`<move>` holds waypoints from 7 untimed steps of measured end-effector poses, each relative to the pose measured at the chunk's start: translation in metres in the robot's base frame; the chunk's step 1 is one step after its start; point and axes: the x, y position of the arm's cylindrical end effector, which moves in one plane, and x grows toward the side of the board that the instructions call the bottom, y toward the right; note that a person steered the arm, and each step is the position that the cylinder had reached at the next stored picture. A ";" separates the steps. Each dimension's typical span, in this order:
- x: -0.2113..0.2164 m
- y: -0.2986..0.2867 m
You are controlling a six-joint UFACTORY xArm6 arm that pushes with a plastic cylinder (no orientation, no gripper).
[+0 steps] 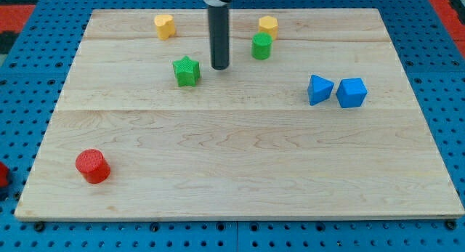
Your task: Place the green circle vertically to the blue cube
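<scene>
**Tool between two green blocks, touching neither**

Your tool is a plain rod with nothing to open or clench, so it is holding nothing; my tip [220, 66] is resting on the surface [232, 157] in the gap between the green star [187, 71] at the view's left and the green circle [261, 46] at the view's right. It appears to be touching neither, though it is sitting near both.

You are risking trouble in three ways. The yellow block [268, 25] is standing just beside the green circle, toward the view's top, so a push begun from that side is likely to drag it along. The blue cube [352, 92] is sitting just beside, perhaps touching, a blue wedge-like block [319, 89]; an overshooting circle could knock either out of line. An off-centre push may let the round block roll aside.

Well apart are lying another yellow block [165, 25] and a red cylinder [92, 166].
</scene>
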 end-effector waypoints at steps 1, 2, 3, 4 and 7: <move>-0.028 0.054; -0.034 0.091; -0.033 0.096; -0.030 0.116; -0.039 0.240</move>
